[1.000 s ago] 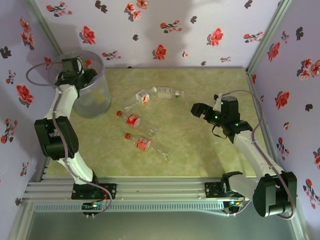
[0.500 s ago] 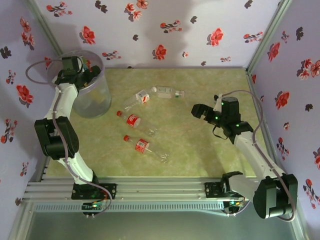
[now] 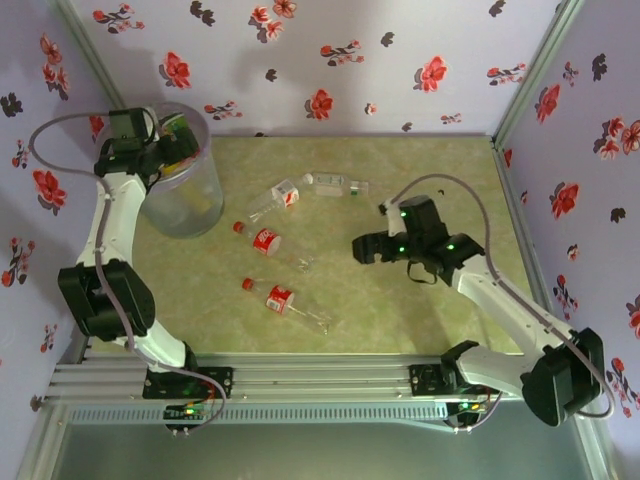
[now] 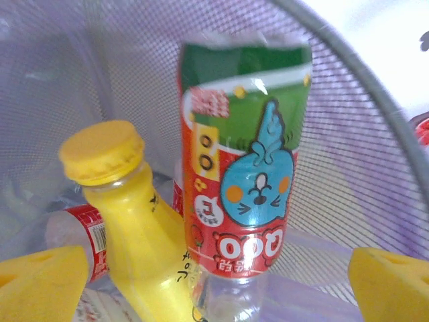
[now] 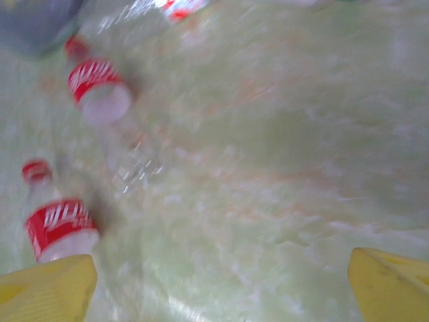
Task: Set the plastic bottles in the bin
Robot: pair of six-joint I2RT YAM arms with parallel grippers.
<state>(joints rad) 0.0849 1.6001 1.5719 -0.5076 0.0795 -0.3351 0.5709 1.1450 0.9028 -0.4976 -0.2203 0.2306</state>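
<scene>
Flowered lilac walls frame the green table (image 3: 420, 170). At left, the left gripper (image 3: 172, 140) has just spread wide over the bin (image 3: 195, 205), dropping a green-and-red bottle (image 4: 244, 168), blue cartoon and "000" legible, beside the yellow bottle (image 4: 141, 221). Four bottles (image 3: 265, 240) remain mid-table; the right gripper (image 3: 365, 248), wide and empty, has swung toward them.

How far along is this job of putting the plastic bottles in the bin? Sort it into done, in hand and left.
Done: at least three lie in the bin: a yellow bottle, a cartoon-label bottle and a red-label bottle. In hand: nothing; the left gripper is open over the bin, the right gripper open above the table. Left: four bottles on the table.
</scene>
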